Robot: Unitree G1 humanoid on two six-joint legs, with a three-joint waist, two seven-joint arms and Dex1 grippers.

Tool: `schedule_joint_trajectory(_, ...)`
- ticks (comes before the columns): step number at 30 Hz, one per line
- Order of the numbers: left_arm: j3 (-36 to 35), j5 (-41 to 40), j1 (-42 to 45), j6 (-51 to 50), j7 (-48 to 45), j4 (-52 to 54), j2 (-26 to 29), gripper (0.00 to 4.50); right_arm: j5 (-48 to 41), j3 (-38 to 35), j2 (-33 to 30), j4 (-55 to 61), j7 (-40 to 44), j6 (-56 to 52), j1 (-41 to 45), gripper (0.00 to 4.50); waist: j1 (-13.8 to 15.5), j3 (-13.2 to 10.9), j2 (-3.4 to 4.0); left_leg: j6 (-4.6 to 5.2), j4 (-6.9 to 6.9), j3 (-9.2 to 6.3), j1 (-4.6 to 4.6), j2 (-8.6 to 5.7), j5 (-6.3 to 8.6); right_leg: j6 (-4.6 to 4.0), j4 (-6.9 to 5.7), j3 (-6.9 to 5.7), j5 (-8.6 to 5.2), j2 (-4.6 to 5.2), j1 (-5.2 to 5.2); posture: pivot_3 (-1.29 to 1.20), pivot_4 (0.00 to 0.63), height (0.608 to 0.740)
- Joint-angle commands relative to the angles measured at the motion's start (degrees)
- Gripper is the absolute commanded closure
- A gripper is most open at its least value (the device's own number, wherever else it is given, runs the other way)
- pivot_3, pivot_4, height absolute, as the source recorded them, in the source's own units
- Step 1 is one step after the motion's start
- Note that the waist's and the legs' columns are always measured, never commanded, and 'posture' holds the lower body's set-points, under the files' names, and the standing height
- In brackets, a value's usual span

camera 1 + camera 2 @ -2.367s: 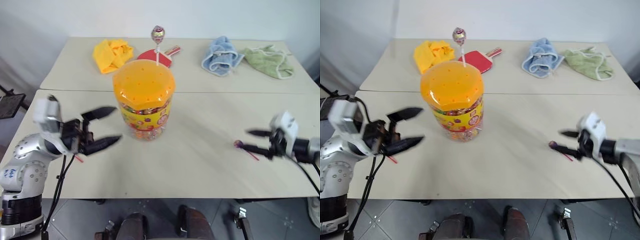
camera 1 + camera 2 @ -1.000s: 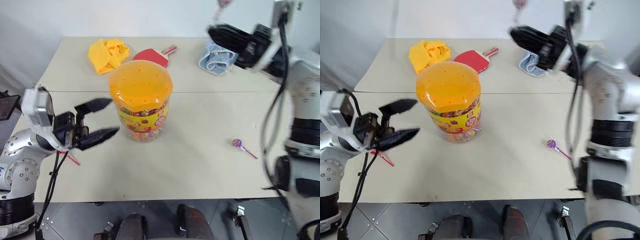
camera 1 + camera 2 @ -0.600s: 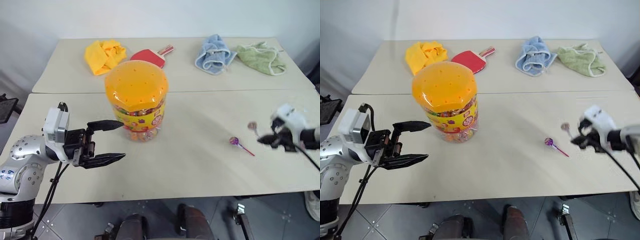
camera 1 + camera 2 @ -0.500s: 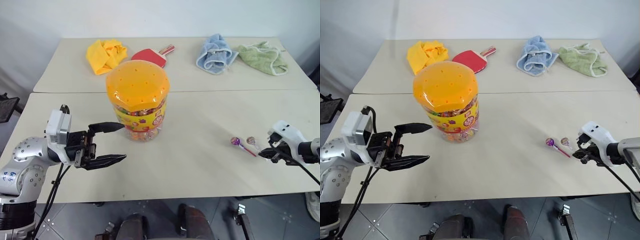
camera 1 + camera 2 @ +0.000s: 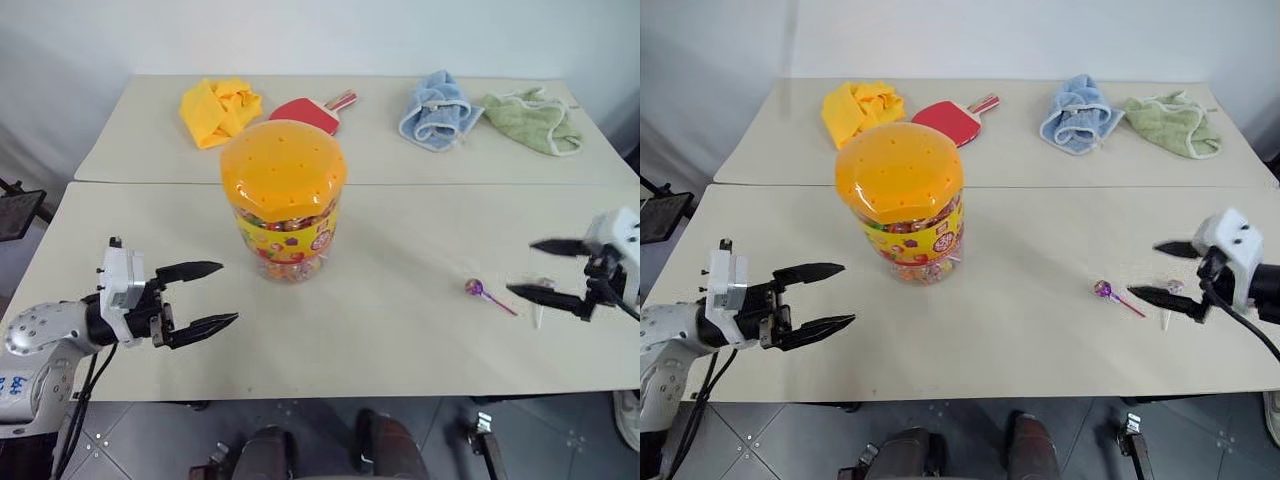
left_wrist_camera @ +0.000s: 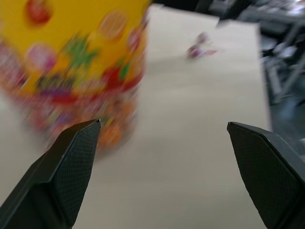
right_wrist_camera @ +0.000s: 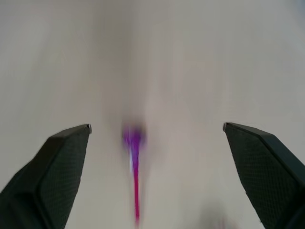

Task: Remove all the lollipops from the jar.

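Silver-grey left arm (image 5: 40,335), black cable, white wrist block, black-fingered left hand (image 5: 205,296).

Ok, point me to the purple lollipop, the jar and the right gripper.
purple lollipop (image 5: 474,288): left eye view, on its wrapped ball.
jar (image 5: 284,168): left eye view, on the orange lid's dome.
right gripper (image 5: 536,268): left eye view, midway between its open fingertips.

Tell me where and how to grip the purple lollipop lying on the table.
Grip the purple lollipop by its thin stick, just behind the ball, coming from above. It lies flat on the table, so a side approach would probably only push it along.
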State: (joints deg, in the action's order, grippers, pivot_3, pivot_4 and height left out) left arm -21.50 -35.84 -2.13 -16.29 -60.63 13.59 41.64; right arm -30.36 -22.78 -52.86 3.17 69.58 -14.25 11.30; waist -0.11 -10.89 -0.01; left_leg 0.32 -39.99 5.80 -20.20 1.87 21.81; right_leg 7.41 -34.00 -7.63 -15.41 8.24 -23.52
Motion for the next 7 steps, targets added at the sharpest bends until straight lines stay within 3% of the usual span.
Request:
schedule_joint_trajectory(1, -1.0, 4.5, -3.2, 5.4, 5.7, -1.5, -4.3, 0.00, -2.5, 6.4, 6.1, 6.3, 1.1, 2.9, 0.1, 0.02, 0.0, 0.0, 0.00, 0.00, -0.01, 0.00, 0.00, 0.00, 0.00, 0.00, -0.01, 0.02, 0.00, 0.01, -0.01, 0.00, 0.150, 0.740)
schedule_joint_trajectory(3, -0.6, 6.2, -4.4, 6.6, 8.7, 0.4, -6.5, 0.00, -1.4, 10.8, 9.1, 7.4, 3.0, 5.2, -0.3, 0.02, 0.2, 0.0, 0.00, 0.00, -0.03, -0.03, -0.02, 0.01, 0.00, 0.00, -0.10, 0.00, 0.00, 0.02, -0.05, 0.00, 0.150, 0.740)
schedule_joint_trajectory(5, 0.5, 5.7, -5.9, 6.2, 11.5, 5.4, -8.9, 0.00, 5.2, 16.1, 10.7, 4.1, 5.2, 13.7, -0.5, 0.02, 0.6, 0.0, 0.00, 0.00, -0.07, -0.15, -0.06, -0.01, 0.00, 0.00, -0.16, -0.04, 0.00, 0.02, -0.05, 0.00, 0.150, 0.740)
schedule_joint_trajectory(7, 1.1, 8.0, -6.3, 8.4, 14.0, 6.8, -10.7, 0.00, 7.9, 17.4, 13.2, 0.0, 2.8, 17.5, 0.7, 0.02, 1.0, 0.0, 0.00, 0.05, -0.10, -0.16, -0.07, -0.10, 0.01, 0.02, -0.15, -0.03, 0.02, 0.13, -0.04, 0.00, 0.150, 0.740)
